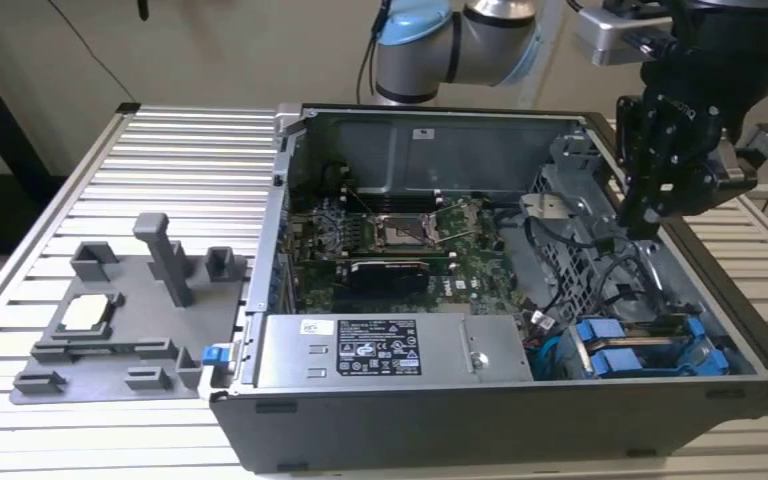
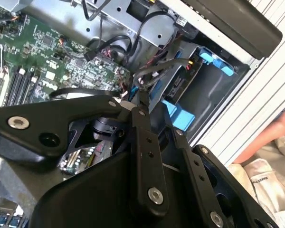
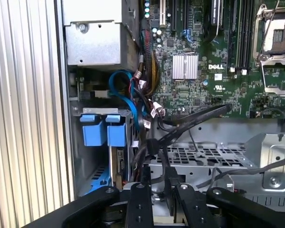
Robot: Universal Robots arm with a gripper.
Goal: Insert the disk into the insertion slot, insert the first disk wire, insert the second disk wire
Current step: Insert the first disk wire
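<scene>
Two fingers [image 2: 142, 123] narrow around a black wire [image 2: 154, 70], contact and plug hidden among tangled cables [image 3: 143, 90].

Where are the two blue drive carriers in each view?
Exterior view: blue drive carriers in the case's near corner, the exterior view's right.
Second wrist view: carriers beside the case's outer wall.
First wrist view: carriers side by side in the bay.
Shared landmark: green motherboard.
</scene>
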